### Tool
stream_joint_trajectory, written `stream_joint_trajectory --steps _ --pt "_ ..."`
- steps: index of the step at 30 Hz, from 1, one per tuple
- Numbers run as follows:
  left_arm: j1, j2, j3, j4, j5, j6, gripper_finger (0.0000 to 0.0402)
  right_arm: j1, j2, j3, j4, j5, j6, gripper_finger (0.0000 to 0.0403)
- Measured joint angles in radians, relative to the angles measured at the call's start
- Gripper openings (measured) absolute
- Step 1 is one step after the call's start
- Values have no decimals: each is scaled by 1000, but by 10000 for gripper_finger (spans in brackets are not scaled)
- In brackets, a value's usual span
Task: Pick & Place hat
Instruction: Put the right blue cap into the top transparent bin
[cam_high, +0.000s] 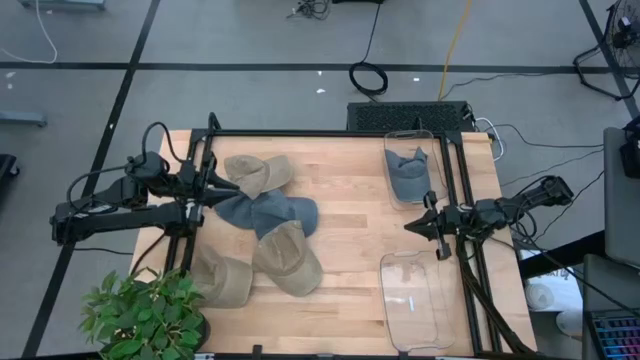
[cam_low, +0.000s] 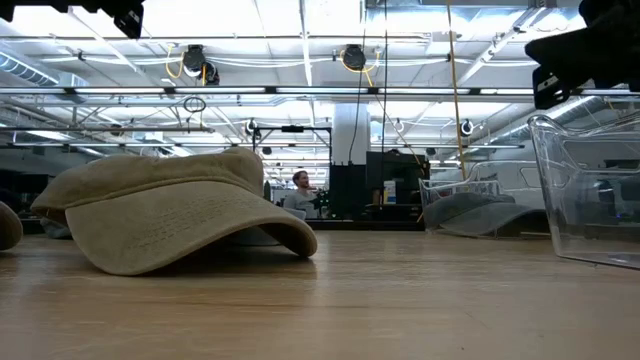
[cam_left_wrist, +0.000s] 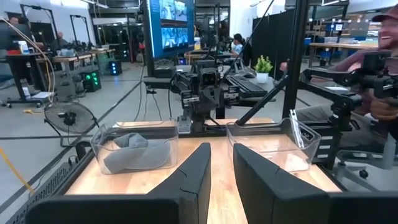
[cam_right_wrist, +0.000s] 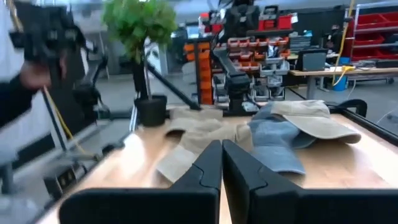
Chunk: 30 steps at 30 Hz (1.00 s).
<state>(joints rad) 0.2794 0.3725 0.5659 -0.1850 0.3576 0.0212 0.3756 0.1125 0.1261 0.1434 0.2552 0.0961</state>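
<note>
Left gripper (cam_high: 216, 187) jaws slightly spread, empty; right gripper (cam_high: 412, 226) jaws pressed together; blue hats (cam_high: 262, 212) half-hidden beneath tan hats.

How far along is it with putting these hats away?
One blue-grey hat already lies in the far clear bin. Nothing is in hand: the left gripper and right gripper both hold nothing. Five hats remain on the table, and the near bin has no hat.

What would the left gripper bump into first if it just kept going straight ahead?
Probably nothing on the table for a while. The left gripper points across the table, above the hats, and its wrist view shows the way running between the two clear bins. The first thing in line looks like the right gripper, though depth is hard to judge.
</note>
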Motion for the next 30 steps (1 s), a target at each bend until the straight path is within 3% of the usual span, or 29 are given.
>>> stream_joint_trajectory --steps 19,30 --pt "0 0 0 3 -2 0 76 0 1 -26 13 -24 28 0" --pt "0 0 0 3 -2 0 76 0 0 -78 158 -22 -30 0"
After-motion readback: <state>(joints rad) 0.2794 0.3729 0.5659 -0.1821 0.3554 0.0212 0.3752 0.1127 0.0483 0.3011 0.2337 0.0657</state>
